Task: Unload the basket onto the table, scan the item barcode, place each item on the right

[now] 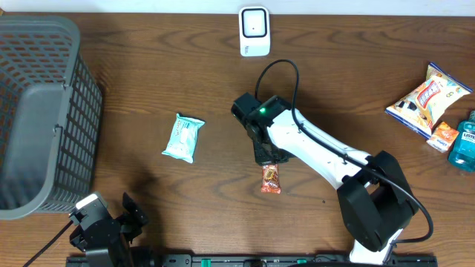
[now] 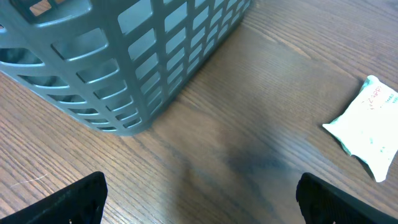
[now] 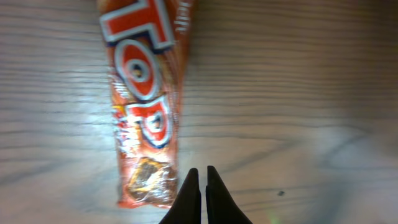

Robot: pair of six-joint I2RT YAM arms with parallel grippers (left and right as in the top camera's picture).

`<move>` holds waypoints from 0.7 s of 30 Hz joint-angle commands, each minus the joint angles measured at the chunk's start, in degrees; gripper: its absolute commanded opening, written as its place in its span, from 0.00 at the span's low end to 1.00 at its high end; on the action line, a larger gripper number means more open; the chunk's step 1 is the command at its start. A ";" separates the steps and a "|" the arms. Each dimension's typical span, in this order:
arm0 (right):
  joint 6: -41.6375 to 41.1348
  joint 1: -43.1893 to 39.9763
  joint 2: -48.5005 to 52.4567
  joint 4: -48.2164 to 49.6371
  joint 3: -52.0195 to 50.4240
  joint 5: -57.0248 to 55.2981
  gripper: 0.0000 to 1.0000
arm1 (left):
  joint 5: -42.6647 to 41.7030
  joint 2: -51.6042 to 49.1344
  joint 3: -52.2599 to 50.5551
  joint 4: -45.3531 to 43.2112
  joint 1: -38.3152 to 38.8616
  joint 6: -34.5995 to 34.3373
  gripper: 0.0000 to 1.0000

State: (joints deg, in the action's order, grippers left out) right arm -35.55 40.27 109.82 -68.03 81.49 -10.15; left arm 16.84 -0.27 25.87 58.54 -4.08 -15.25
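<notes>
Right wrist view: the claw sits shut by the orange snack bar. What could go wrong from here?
The right claw is shut beside the orange snack bar, not around it; lifting now would likely come up empty. No barcode shows on its upward face, so the white scanner may need it flipped.

My black left gripper (image 2: 208, 200) hangs spread wide; my white right arm (image 1: 319, 148) stretches forward, black right gripper (image 3: 200, 186) pinched shut.

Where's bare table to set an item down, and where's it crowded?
Bare: between scanner and chip bag; between basket and pale packet. Crowded: right edge, where chip bag, orange pack and bottle cluster; right arm and snack bar fill the middle.
</notes>
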 commanded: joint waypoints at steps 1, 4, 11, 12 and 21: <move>2.78 1.40 -0.83 2.78 -0.31 10.03 0.01 | 0.52 0.04 0.57 0.00 -0.09 -0.52 0.97; 4.61 3.26 -0.72 7.06 -2.45 13.07 0.01 | 0.52 0.04 0.57 0.00 -0.09 -0.52 0.97; 4.72 5.90 -0.70 14.56 -12.44 13.31 0.01 | 0.52 0.04 0.57 0.00 -0.09 -0.52 0.97; 4.44 5.86 -0.70 14.67 -13.70 13.25 0.01 | 0.52 0.04 0.57 0.00 -0.09 -0.52 0.97; -1.77 1.07 -0.85 11.85 -18.25 -1.18 0.01 | 0.52 0.04 0.57 0.02 -0.09 -0.52 0.97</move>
State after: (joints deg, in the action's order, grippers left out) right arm -34.65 43.97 108.57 -56.47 64.40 -2.37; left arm 16.84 -0.27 25.87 58.54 -4.08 -15.25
